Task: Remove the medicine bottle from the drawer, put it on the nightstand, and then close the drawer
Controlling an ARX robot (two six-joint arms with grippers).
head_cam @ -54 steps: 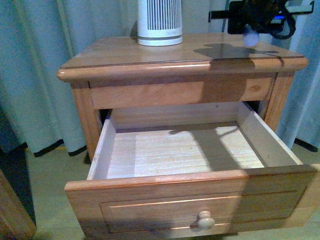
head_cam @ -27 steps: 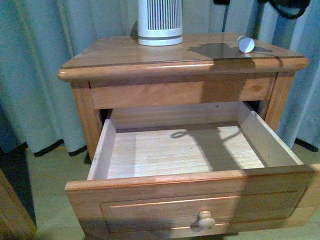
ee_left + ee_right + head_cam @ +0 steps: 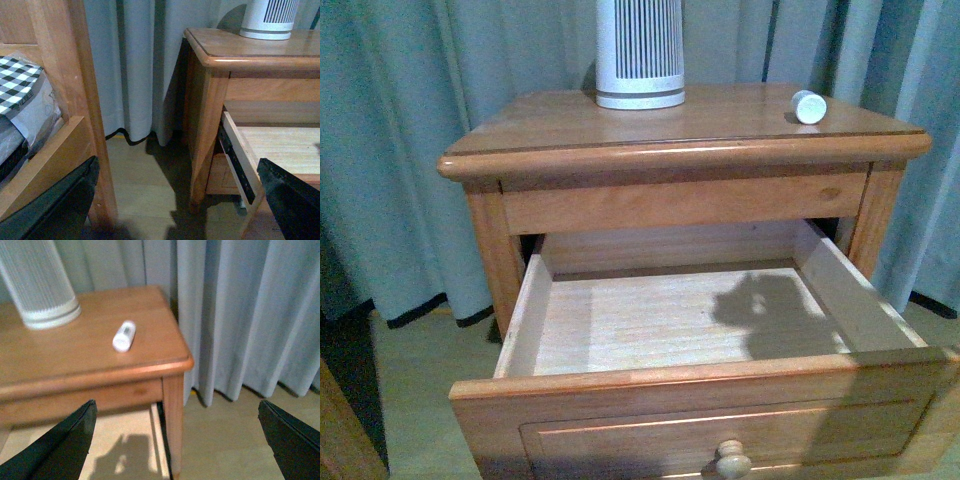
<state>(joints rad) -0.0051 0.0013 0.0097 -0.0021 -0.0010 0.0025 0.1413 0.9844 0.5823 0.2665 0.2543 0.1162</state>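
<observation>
Closing the upper wooden drawer (image 3: 700, 400) is what remains, in our judgement: the small white cylindrical medicine bottle (image 3: 809, 106) lies on its side at about 2 o'clock on the top of the orange-brown wooden nightstand (image 3: 570, 115), well apart from the large white ribbed cylinder device (image 3: 639, 50). Right hand (image 3: 175, 440) and left hand (image 3: 175, 200) both spread, holding nothing. We would push squarely near the round wooden knob (image 3: 732, 459), avoiding skew.

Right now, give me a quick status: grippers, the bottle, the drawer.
Both grippers open, holding nothing. Medicine bottle lying on its side on the nightstand top, right of the ribbed white device. Drawer wide open, empty; nothing blocking it.
</observation>
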